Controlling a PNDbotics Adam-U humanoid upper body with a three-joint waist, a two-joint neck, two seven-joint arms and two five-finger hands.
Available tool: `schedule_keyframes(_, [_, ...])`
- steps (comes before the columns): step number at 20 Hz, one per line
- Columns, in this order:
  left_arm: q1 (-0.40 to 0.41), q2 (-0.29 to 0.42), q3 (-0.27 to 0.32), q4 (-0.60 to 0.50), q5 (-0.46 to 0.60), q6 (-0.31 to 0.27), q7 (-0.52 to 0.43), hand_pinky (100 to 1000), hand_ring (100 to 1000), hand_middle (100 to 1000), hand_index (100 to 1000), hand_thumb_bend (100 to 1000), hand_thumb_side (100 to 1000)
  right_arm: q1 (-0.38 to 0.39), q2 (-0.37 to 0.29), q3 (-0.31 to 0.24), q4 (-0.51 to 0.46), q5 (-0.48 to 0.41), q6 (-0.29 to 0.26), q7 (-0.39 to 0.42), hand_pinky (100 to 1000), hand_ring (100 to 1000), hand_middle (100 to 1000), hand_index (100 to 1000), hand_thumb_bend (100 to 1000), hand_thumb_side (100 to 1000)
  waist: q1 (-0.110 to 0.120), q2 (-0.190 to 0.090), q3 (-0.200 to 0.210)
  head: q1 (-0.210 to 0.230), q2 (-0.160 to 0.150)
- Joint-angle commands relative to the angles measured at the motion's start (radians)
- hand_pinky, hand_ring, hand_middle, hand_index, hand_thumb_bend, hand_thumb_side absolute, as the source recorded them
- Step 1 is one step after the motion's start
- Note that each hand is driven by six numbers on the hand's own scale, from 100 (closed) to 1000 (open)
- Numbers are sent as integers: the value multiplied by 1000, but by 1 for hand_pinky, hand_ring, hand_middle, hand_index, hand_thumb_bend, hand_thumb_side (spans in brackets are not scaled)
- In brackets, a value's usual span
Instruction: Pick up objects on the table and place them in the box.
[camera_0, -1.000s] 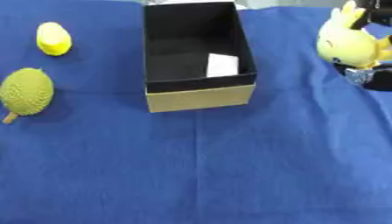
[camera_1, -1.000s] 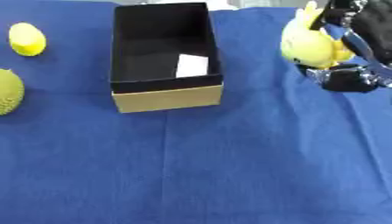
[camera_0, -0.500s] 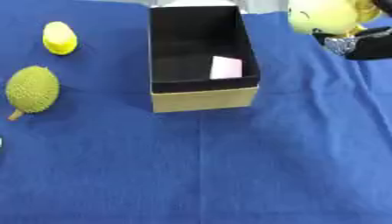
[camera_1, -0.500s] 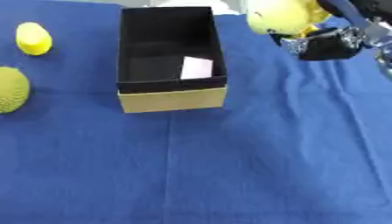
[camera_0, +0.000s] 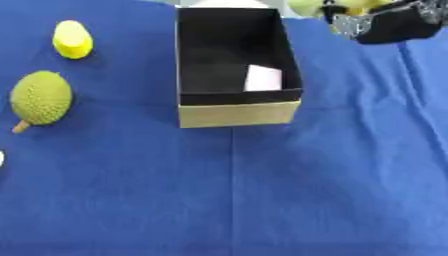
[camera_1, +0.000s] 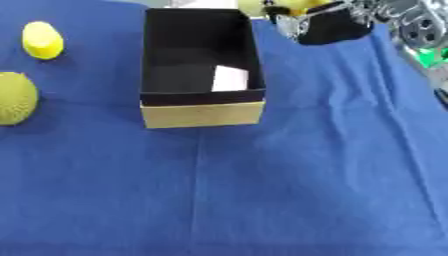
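The right hand (camera_1: 328, 27) is carrying the yellow plush toy (camera_1: 289, 5) in toward the box (camera_0: 234, 67). A second ago the toy was hanging well to the right of the box, level with its middle; now it is sitting just past the box's far right corner, at the top edge of both views. In my judgement the transport is nearly over, and what remains is a short move left over the opening and a release.

The fingers are curling round the toy from below and from the right — only a yellow sliver of it is showing above the dark hand, so how it is sitting in the grip cannot be read. It is hanging above the blue cloth (camera_0: 262, 200), not yet over the box's opening.

Inside the box a white card (camera_0: 263, 78) is leaning against the right wall. Left of the box, a small yellow object (camera_0: 72, 39) and a green spiky fruit (camera_0: 40, 98) are waiting, well apart from it. The left hand is not showing.
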Motion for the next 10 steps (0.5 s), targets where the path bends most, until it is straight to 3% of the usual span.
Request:
schedule_keyframes(1, [-12,38,4,-18,7,-3,-6,792,536,542,806,100,588,-38,11,9,8,-15,30,22,752,706,569,643,100,170,2,-21,6,-7,2])
schedule_keyframes(10, [-34,47,-2,-18,14,-9,-13,792,536,543,807,100,588,-99,96,98,89,16,22,91,763,727,596,669,115,207,-3,-9,32,-23,-3])
